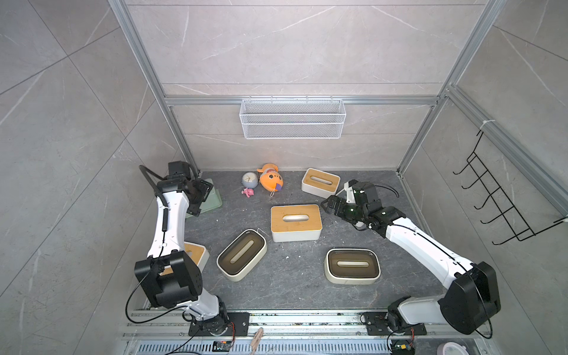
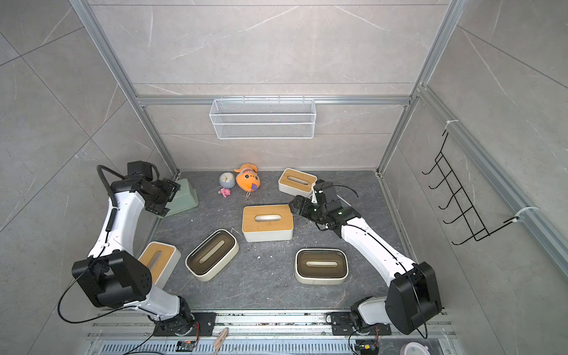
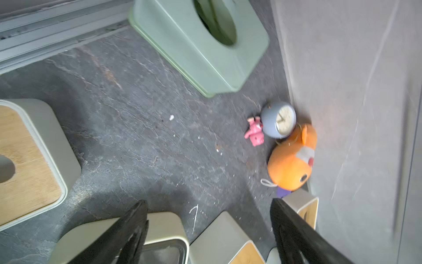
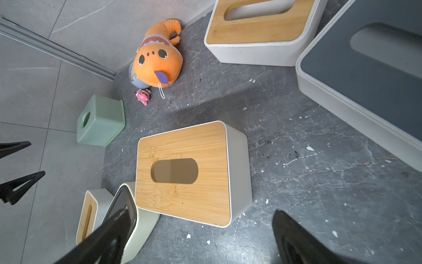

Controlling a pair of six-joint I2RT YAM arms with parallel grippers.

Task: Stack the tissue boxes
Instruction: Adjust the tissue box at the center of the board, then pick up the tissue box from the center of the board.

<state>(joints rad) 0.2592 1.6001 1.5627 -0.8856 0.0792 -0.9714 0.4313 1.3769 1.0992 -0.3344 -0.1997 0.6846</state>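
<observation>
Left gripper (image 1: 200, 199) in both top views raised near a mint green tissue box (image 1: 215, 201), well left of the middle white tissue box with bamboo lid (image 1: 296, 222); right gripper (image 1: 326, 205) just right of that middle box. Behind-right of it, a second bamboo-lidded white box (image 1: 320, 183) close to the back wall; behind-left, an orange fish-shaped plush toy (image 1: 270, 182). Just off its near-left corner, a rounded cream box with dark-brown lid (image 1: 242, 255); near-right, well apart, a twin cream box (image 1: 352, 266); farther near-left, under the left arm, a third bamboo-lidded white box (image 1: 196, 252). Bare grey floor (image 1: 292, 276) between them.

Left wrist view: fingers spread, gripping nothing.

Right wrist view: fingers wide, empty, above the middle box; slot showing only shade; to its right, a white box with grey lid (image 4: 365, 75).
</observation>
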